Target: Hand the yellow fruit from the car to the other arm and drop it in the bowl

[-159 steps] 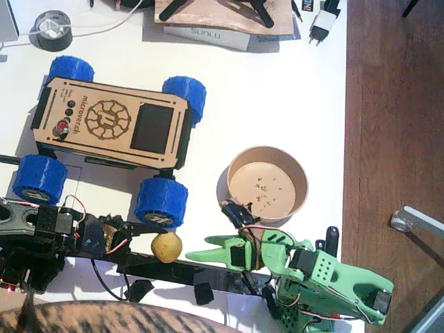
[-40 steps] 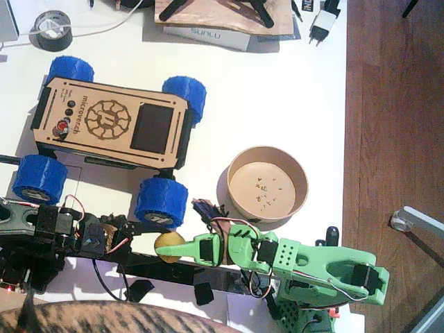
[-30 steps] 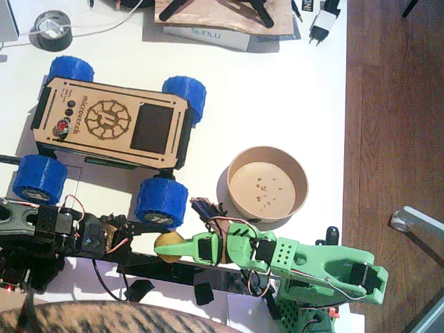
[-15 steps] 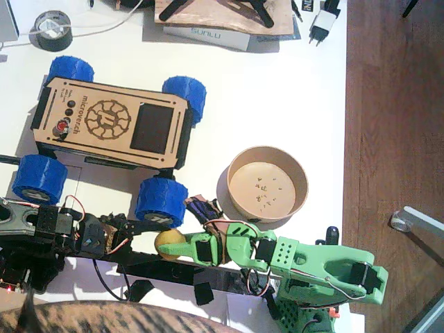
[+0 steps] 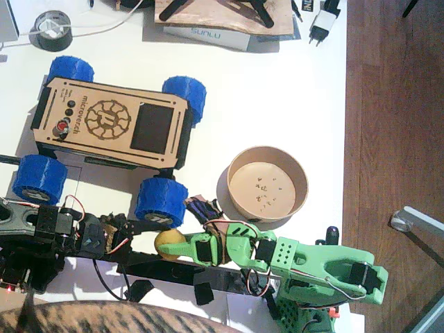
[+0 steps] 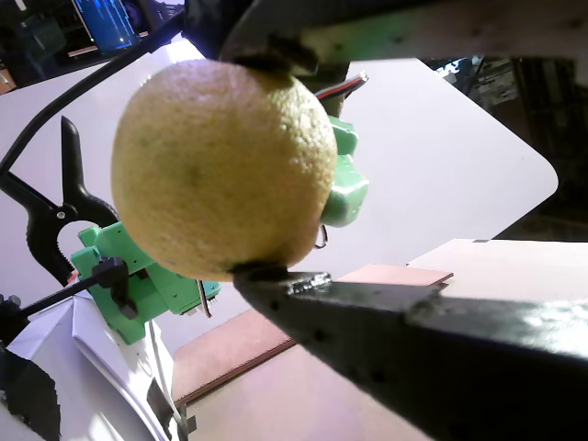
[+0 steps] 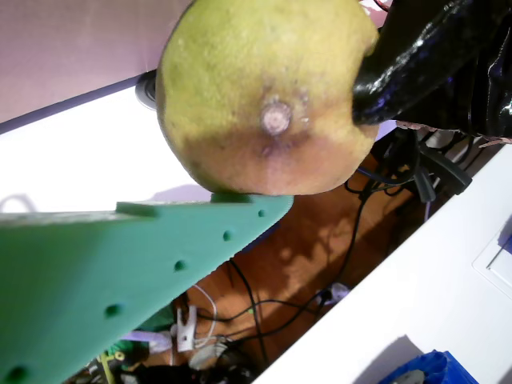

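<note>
The yellow fruit (image 5: pixel 168 243) hangs just below the car's front right blue wheel, off the car (image 5: pixel 111 125). My black left gripper (image 5: pixel 158 240) is shut on it. In a wrist view its two black jaws press the yellow fruit (image 6: pixel 220 156) from above and below. The green right arm's gripper (image 5: pixel 182 248) reaches in from the right and meets the fruit. In a wrist view one green finger (image 7: pixel 160 240) touches the yellow fruit (image 7: pixel 264 96) from below; its other jaw is out of frame. The wooden bowl (image 5: pixel 267 149) stands up and to the right, holding only crumbs.
A grey tape roll (image 5: pixel 52 31) lies at the far left corner. A wooden board (image 5: pixel 222 14) and a plug (image 5: pixel 322 24) sit along the far edge. The table ends at the right, just past the bowl. Striped fabric (image 5: pixel 104 316) shows at the near edge.
The green gripper has swung left from beneath the bowl to the fruit, staying there in the last second. The black gripper and the fruit have stayed in place.
</note>
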Controlling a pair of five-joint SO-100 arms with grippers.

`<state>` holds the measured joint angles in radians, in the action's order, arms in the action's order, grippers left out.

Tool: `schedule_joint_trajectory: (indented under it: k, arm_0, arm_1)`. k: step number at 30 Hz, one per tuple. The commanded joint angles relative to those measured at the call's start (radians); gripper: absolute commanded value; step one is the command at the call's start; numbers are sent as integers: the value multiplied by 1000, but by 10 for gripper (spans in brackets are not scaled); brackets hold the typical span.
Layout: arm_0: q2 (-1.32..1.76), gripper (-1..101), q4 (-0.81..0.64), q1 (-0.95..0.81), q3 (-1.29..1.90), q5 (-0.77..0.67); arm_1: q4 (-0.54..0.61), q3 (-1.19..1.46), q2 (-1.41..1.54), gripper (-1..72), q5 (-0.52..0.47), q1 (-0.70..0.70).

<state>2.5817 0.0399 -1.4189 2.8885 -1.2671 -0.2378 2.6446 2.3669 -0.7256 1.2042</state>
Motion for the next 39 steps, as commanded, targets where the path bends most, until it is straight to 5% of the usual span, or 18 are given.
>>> schedule_joint_trajectory:
  k: [1,8,18,27,39]
  arm_0:
    - [17,87,-29,-3,-12,-9]
    - [17,201,-29,-3,-12,-8]
    - [17,631,-28,-3,-12,-8]
    - [17,659,-23,-3,-12,-8]
    - [17,663,-14,6,-12,-3]
  arm_1:
    - [28,-34,25,0,11,6]
    - [31,-28,35,0,6,-3]
    - [35,-12,43,0,2,-20]
    - [37,-12,67,0,17,-35]
    - [-183,-46,267,0,126,-242]
